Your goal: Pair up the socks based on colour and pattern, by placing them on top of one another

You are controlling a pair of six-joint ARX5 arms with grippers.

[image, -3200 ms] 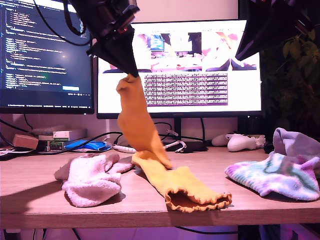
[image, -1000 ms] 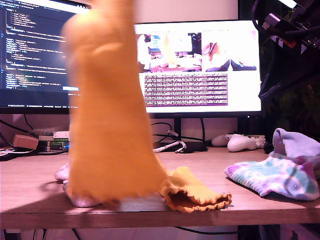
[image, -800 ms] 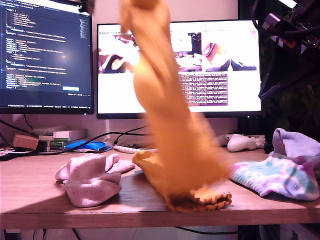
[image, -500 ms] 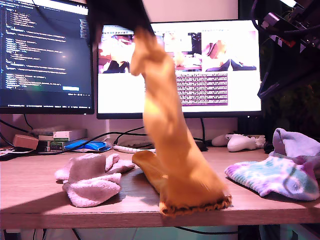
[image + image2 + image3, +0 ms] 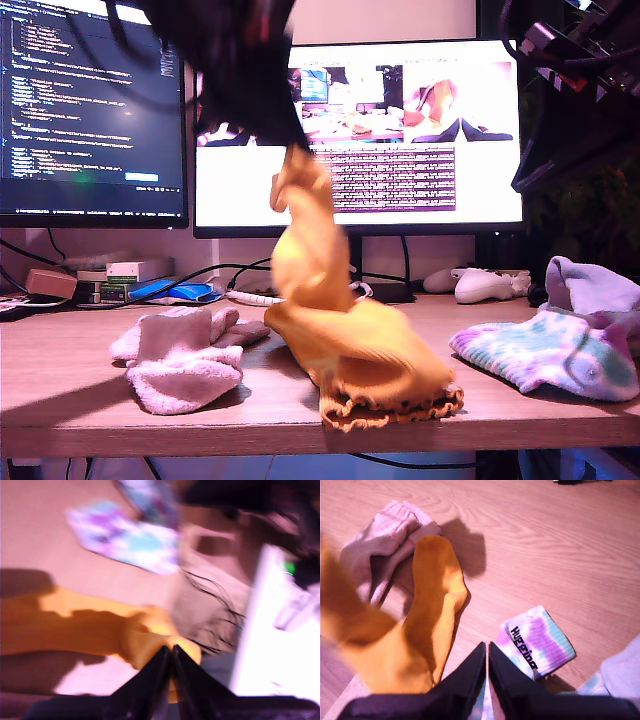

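Socks sat spread over the wooden desk (image 5: pixel 80 400). In the exterior view, my first gripper (image 5: pixel 290 140) hung at upper centre-left w/ jaws pinched shut on one end of a mustard-yellow sock (image 5: pixel 305 240); that sock hung down, its lower part draped onto the second yellow sock (image 5: pixel 390 385), whose frilly cuff lay at the desk's front edge, lower centre. First wrist view was blurred but showed the closed tips (image 5: pixel 171 652) clamped on yellow fabric (image 5: pixel 75 630), tie-dye sock (image 5: pixel 130 540) beyond.

Fluffy pink socks (image 5: pixel 185 355) lay bunched at lower left of the exterior view, just beside the yellow pair. Tie-dye sock (image 5: pixel 550 360) lay at lower right w/ a lavender sock (image 5: pixel 590 285) right behind it, touching.

My second gripper (image 5: pixel 487 652) hovered above the desk, jaws closed together, nothing held; below it were the yellow socks (image 5: pixel 432 605), pink socks (image 5: pixel 385 535) and a tie-dye cuff (image 5: pixel 535 640) w/ black lettering. A dark arm (image 5: pixel 560 110) showed at upper right of the exterior view.

Behind: two lit monitors (image 5: pixel 400 130), white game controller (image 5: pixel 485 285) at right centre.
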